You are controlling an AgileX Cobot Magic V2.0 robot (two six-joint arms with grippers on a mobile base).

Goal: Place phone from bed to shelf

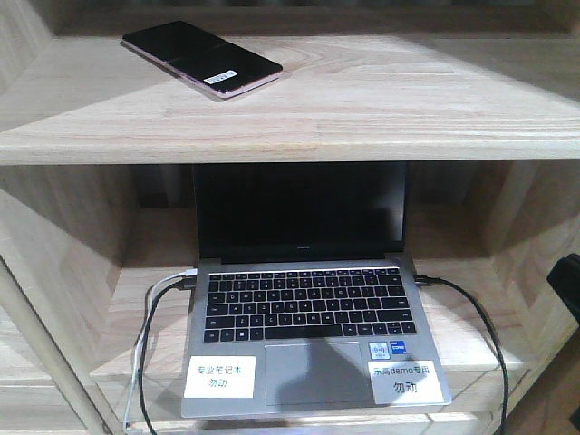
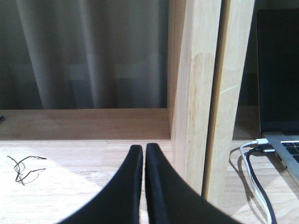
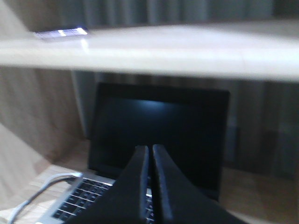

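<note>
Phone: I see the phone (image 1: 201, 60) lying flat on the upper board of the shelf (image 1: 381, 109), toward its left rear, screen side up, with the white sticker at the end nearer me. In the right wrist view it is a thin sliver at the far left of that board (image 3: 61, 32).
Progress: I judge the placing done; the phone rests on the shelf with nothing touching it. The bed is not in any view, so I cannot check that end.
What is left: as far as I can tell, only pulling both arms clear.
Left claw: my left gripper (image 2: 144, 154) has its fingers pressed together and carries nothing. It points level into the neighbouring bay, low over the board, just left of the wooden upright (image 2: 196, 93).
Right claw: my right gripper (image 3: 150, 156) is also closed tight and empty, aimed at the dark screen of the laptop (image 1: 308, 299) on the lower board, below the phone's board.
Other things: cables (image 1: 154, 308) are plugged into both sides of the laptop; a small tangle of wire (image 2: 23, 168) lies on the board ahead of the left claw.
Blur: the right wrist view is soft, so fine detail there is uncertain.
</note>
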